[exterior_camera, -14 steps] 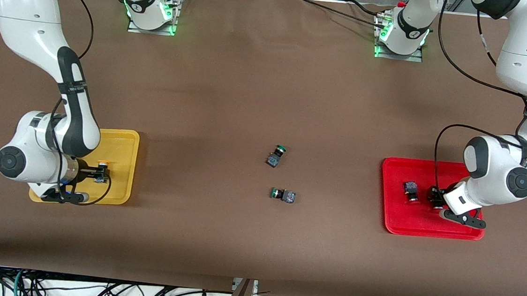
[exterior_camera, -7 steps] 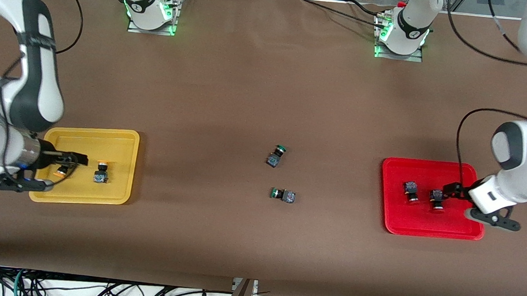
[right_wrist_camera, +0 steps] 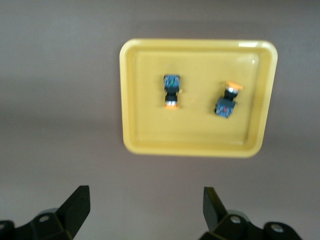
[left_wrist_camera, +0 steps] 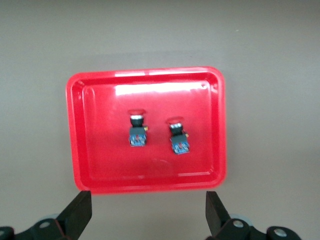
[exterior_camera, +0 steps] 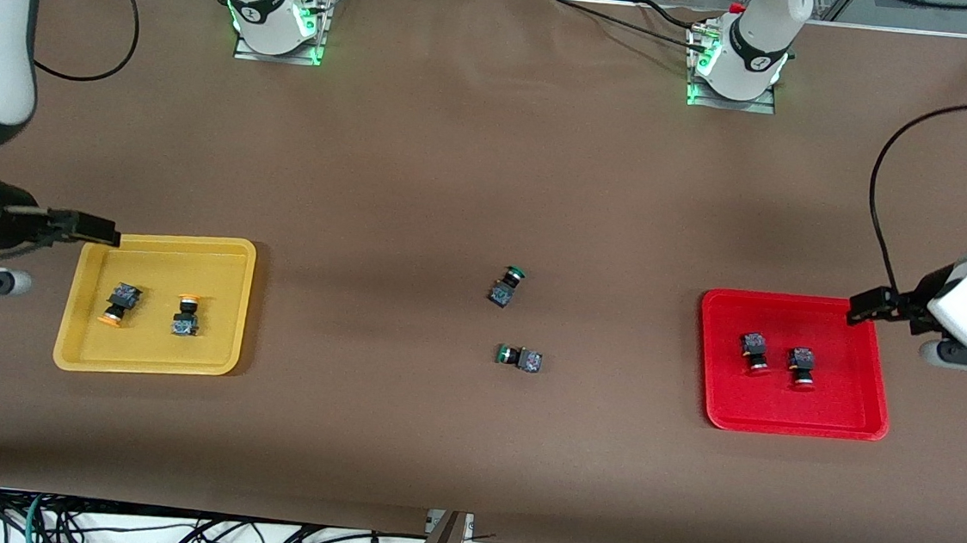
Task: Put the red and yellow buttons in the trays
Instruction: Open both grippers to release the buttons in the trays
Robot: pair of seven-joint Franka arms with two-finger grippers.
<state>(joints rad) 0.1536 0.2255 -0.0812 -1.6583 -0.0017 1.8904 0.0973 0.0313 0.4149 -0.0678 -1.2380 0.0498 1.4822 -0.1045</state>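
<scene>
Two yellow-capped buttons (exterior_camera: 118, 303) (exterior_camera: 185, 315) lie in the yellow tray (exterior_camera: 210, 345) at the right arm's end of the table. Two red-capped buttons (exterior_camera: 753, 351) (exterior_camera: 801, 366) lie in the red tray (exterior_camera: 844, 403) at the left arm's end. My right gripper (exterior_camera: 97, 230) is open and empty, raised over the yellow tray's outer corner. My left gripper (exterior_camera: 867, 304) is open and empty, raised over the red tray's outer corner. The left wrist view shows the red tray (left_wrist_camera: 95, 150) with both red buttons (left_wrist_camera: 137, 131) (left_wrist_camera: 177, 137). The right wrist view shows the yellow tray (right_wrist_camera: 195, 130) with both yellow buttons (right_wrist_camera: 171, 90) (right_wrist_camera: 227, 100).
Two green-capped buttons (exterior_camera: 506, 286) (exterior_camera: 520, 358) lie on the brown table near its middle, between the trays. The arm bases (exterior_camera: 275, 18) (exterior_camera: 737, 63) stand along the table edge farthest from the front camera. Cables hang below the nearest edge.
Both grippers let go of a button in their trays, then rose and drew back toward their own ends of the table. All four buttons now lie uncovered in the trays.
</scene>
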